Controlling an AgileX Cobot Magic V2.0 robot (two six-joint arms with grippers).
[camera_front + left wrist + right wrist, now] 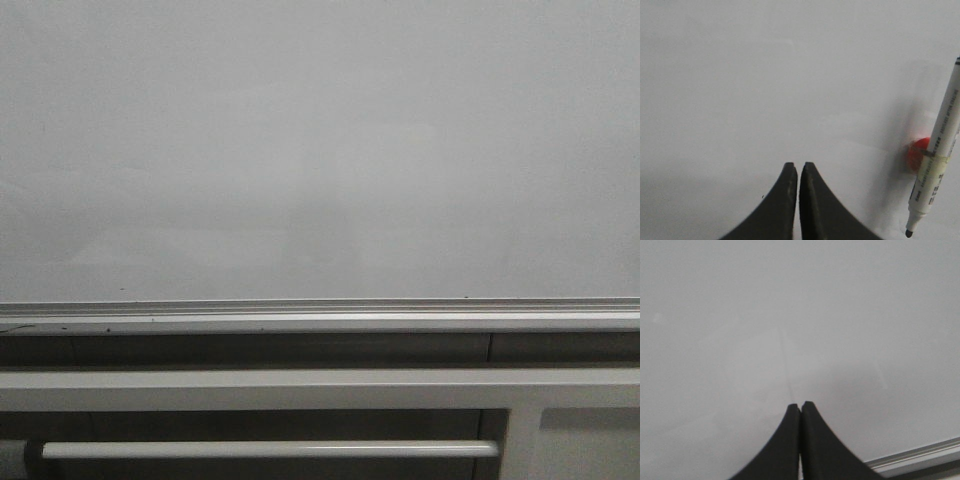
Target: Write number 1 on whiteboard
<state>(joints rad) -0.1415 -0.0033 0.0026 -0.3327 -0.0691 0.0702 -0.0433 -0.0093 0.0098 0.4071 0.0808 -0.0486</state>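
Whiteboard (320, 150) fills my front view, standing upright above its silver rail (320, 322). On my left wrist camera I see a white marker (937, 150) hanging by a red magnet (916, 155). Left tool (798, 167) and right tool (800, 406) both have jaws together, holding nothing.

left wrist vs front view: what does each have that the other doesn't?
Only the left wrist view shows the left gripper, shut and holding nothing, plus an uncapped marker strapped by a band to a red holder on the board. Only the front view shows the silver rail under the board, a white bar and frame panels below. Both show the bare whiteboard; no written stroke is visible in either.
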